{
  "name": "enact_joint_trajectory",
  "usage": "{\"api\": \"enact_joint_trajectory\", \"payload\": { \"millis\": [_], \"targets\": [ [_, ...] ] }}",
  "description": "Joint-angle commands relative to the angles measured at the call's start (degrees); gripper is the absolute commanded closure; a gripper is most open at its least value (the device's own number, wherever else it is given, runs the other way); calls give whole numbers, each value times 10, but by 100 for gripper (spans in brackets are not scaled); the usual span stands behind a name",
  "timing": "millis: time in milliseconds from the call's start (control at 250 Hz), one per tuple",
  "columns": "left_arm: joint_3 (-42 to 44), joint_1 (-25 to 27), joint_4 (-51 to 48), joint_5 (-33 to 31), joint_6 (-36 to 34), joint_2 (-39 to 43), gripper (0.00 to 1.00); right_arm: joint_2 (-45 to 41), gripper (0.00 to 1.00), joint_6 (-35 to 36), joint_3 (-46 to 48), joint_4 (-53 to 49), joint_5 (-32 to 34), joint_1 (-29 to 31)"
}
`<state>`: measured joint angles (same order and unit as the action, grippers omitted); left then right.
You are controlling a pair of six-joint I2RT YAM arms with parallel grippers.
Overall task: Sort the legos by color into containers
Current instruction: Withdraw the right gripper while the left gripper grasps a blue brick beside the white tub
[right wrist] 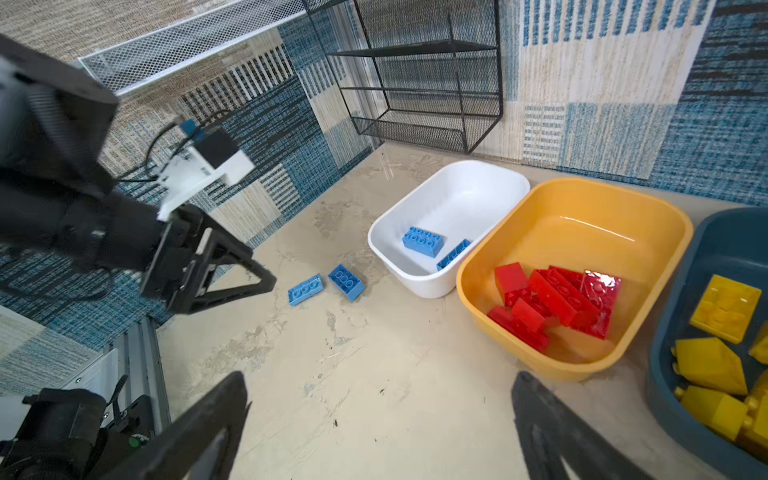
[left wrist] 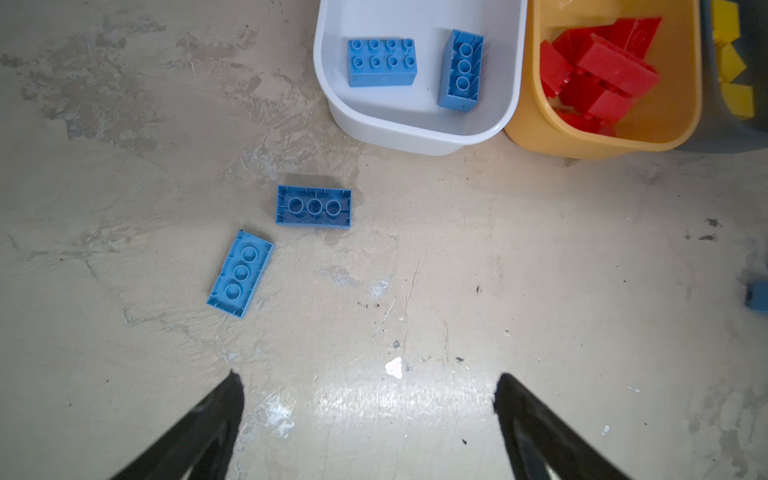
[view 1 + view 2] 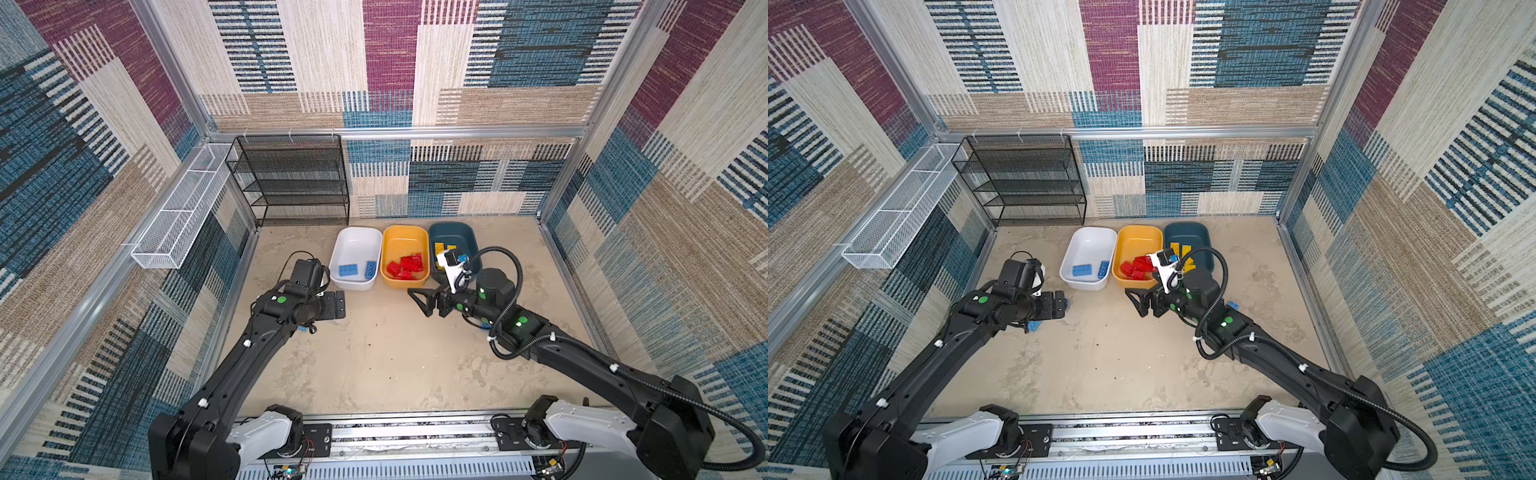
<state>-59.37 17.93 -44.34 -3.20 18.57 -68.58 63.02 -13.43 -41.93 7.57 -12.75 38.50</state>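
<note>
Three containers stand in a row at the back: a white tub (image 3: 355, 239) holding two blue legos (image 2: 381, 62), a yellow-orange tub (image 3: 405, 237) with several red legos (image 1: 557, 299), and a teal tub (image 3: 453, 232) with yellow legos (image 1: 725, 307). Two loose blue legos (image 2: 313, 206) (image 2: 240, 274) lie studs-down on the floor in front of the white tub. A third blue lego (image 3: 1232, 306) lies beside the right arm. My left gripper (image 2: 369, 376) hovers open and empty just short of the two loose ones. My right gripper (image 1: 380, 376) is open and empty in front of the yellow-orange tub.
A black mesh shelf rack (image 3: 291, 178) stands at the back left. A long white wire basket (image 3: 183, 212) hangs on the left wall. Carpeted walls enclose the beige floor (image 3: 395, 365). The two grippers (image 3: 341, 305) (image 3: 417, 301) face each other across a gap.
</note>
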Motion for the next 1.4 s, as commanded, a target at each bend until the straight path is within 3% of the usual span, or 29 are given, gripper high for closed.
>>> {"api": "enact_joint_trajectory", "payload": {
  "millis": [0, 332, 432, 652, 876, 996, 1168, 1396],
  "targets": [
    [-18, -4, 23, 5, -53, -45, 5, -53, 0, -45, 65, 92, 12, 0],
    [-56, -27, 42, -32, -77, -199, 1, -143, 0, -83, 211, 150, 2, 0],
    [-60, -45, 55, -13, -70, -237, 1, -154, 0, -79, 224, 148, 1, 0],
    [-87, -55, 63, -37, -75, -317, 0, -165, 0, -88, 244, 161, 0, 0],
    [-106, -58, 69, -17, -77, -357, 5, -158, 0, -89, 248, 166, 8, 0],
    [-115, -58, 68, -16, -78, -373, 14, -156, 0, -88, 249, 166, 11, 0],
    [-115, -59, 66, -12, -72, -384, 40, -152, 1, -88, 249, 166, 15, 0],
    [-106, -58, 60, -9, -63, -353, 50, -155, 0, -87, 249, 163, 21, 0]
  ]
}}
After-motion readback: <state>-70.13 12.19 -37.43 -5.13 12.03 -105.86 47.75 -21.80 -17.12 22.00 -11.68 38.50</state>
